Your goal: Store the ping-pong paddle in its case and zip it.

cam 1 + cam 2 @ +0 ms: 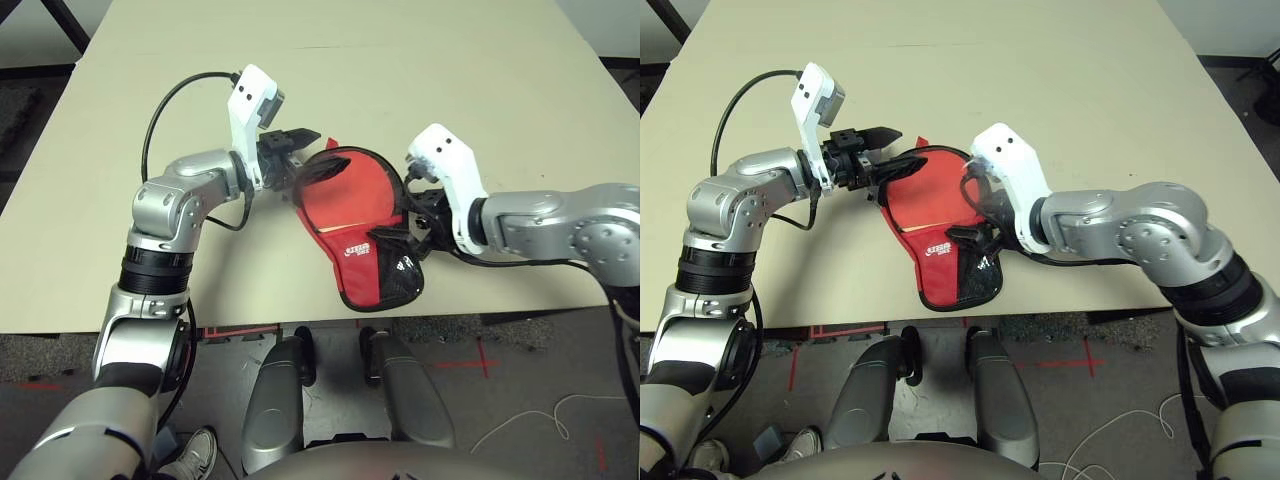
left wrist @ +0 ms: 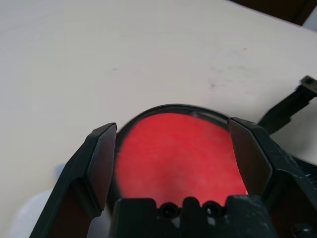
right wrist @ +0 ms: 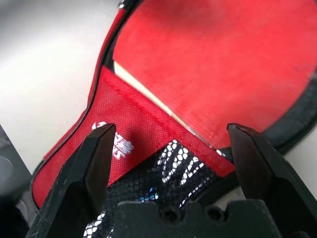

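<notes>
Fingers on both my grippers are spread wide, gripping nothing. On the table (image 1: 480, 130) the case (image 1: 362, 240) lies between them, its long axis running from the round far end, just ahead of my left gripper (image 1: 297, 143), to the narrow mesh-pocket end under my right gripper (image 3: 171, 144), which I judge nearer. Red outside, black-trimmed, it lies unzipped; the ping-pong paddle (image 3: 208, 64) sits inside, red face showing.
</notes>
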Robot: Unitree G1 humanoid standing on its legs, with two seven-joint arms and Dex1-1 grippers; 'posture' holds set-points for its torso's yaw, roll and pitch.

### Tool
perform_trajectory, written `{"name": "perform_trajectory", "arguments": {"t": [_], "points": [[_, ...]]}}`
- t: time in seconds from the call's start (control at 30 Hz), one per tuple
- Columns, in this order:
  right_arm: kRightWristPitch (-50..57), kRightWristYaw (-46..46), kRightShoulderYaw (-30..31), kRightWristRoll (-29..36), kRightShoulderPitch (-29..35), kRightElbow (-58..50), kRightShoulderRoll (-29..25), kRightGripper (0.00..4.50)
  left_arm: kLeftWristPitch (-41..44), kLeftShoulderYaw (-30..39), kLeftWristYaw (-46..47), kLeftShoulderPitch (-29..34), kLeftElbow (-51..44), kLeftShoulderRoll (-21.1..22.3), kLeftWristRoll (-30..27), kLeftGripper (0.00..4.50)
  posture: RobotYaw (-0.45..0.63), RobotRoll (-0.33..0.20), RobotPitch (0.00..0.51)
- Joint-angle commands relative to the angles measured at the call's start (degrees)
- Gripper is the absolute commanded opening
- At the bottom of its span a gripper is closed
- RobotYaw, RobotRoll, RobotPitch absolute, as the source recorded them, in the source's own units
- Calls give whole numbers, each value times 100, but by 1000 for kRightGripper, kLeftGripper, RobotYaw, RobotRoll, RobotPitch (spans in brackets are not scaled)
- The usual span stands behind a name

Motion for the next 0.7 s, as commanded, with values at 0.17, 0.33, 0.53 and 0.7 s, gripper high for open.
{"name": "perform_trajectory", "arguments": {"t": [0.17, 0.33, 0.53, 0.7], "points": [[-110, 1314, 512, -1310, -40, -95, 191, 4475, -127, 91, -205, -206, 255, 567, 238, 4500, 43, 0, 259], [-54, 1768, 522, -1719, 219, -49, 410, 4475, -266, 65, -205, -113, 427, 973, 496, 4500, 48, 0, 260], [-196, 2135, 643, -2365, 296, 299, 675, 4475, -236, -136, -274, 190, 561, 1238, 840, 4500, 52, 0, 261], [-259, 2402, 619, -2781, 302, 466, 814, 4475, -237, -315, -247, 364, 667, 1207, 1099, 4500, 52, 0, 261]]}}
